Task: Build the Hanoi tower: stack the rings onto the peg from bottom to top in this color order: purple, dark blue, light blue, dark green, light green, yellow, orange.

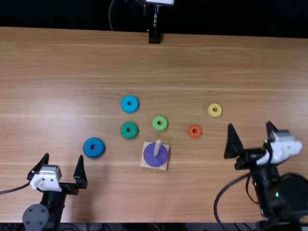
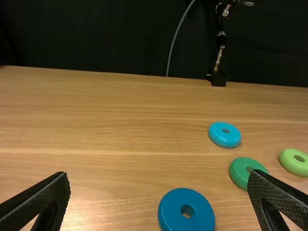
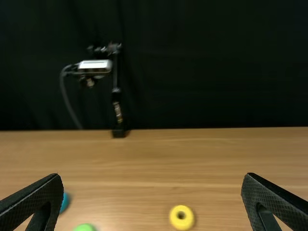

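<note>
Top view: in the lower left of the frame, the left gripper [image 1: 63, 156] has its fingers standing wide apart, and in the lower right of the frame the right gripper [image 1: 250, 124] has its fingers wide apart too. Near the left one, the dark blue ring [image 1: 86, 148] lies flat on the surface [image 1: 192, 62]. Below the centre of the frame there is the square base [image 1: 164, 166] with its upright peg [image 1: 158, 145], and the purple ring [image 1: 152, 159] is around this peg, on the base. Above it, near the centre, lie the dark green ring [image 1: 123, 133] and, to its right, the light green ring [image 1: 155, 126]. The light blue ring [image 1: 123, 106] is above the dark green one. Right of the centre lies the orange ring [image 1: 190, 132], and farther up and right, the yellow ring [image 1: 210, 111].
</note>
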Motion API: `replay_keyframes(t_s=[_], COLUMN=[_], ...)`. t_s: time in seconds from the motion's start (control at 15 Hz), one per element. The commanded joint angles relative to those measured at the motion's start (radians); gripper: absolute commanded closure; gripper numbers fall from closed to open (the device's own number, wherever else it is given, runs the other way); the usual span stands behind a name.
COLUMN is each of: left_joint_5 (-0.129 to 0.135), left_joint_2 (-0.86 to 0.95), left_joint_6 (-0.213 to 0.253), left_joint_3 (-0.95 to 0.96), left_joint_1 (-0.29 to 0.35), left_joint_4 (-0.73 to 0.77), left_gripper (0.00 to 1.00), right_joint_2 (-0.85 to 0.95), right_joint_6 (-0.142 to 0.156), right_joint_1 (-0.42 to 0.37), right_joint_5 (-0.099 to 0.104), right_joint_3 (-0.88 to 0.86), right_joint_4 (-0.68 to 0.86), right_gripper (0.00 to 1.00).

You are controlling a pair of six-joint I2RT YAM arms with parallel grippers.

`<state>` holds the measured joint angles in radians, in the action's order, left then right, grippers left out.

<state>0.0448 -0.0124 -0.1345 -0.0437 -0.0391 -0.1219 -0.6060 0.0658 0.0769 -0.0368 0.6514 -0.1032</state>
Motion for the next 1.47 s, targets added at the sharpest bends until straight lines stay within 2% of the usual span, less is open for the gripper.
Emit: replay_keyframes(t_s=[0.0, 0.07, 0.27, 0.47, 0.6, 0.87, 1.07, 1.4], left_joint_5=[-0.004, -0.004, -0.004, -0.004, -0.004, -0.004, -0.004, -0.004], left_joint_2=[0.012, 0.012, 0.012, 0.012, 0.012, 0.012, 0.012, 0.012], left_joint_6=[0.009, 0.009, 0.009, 0.007, 0.009, 0.009, 0.009, 0.009], left_joint_3=[0.044, 0.044, 0.044, 0.044, 0.044, 0.044, 0.044, 0.044], left_joint_1=[0.005, 0.005, 0.005, 0.007, 0.007, 0.007, 0.005, 0.007], left_joint_4=[-0.007, -0.007, -0.007, -0.007, -0.007, -0.007, -0.007, -0.007], left_gripper=[0.00, 0.00, 0.00, 0.00, 0.00, 0.00, 0.00, 0.00], right_joint_2=[0.126, 0.216, 0.425, 0.537, 0.595, 0.606, 0.606, 0.606], right_joint_6=[0.006, 0.008, 0.006, 0.002, 0.000, -0.007, -0.012, -0.011], right_joint_1=[-0.057, -0.071, -0.085, -0.088, -0.089, -0.086, -0.086, -0.088], right_joint_5=[-0.004, -0.004, 0.004, 0.006, 0.006, 0.002, 0.000, 0.000], right_joint_3=[-0.174, -0.268, -0.450, -0.576, -0.599, -0.633, -0.634, -0.634], right_joint_4=[0.060, 0.100, 0.098, 0.098, 0.098, 0.089, -0.001, -0.005], right_gripper=[0.00, 0.00, 0.00, 0.00, 0.00, 0.00, 0.00, 0.00])
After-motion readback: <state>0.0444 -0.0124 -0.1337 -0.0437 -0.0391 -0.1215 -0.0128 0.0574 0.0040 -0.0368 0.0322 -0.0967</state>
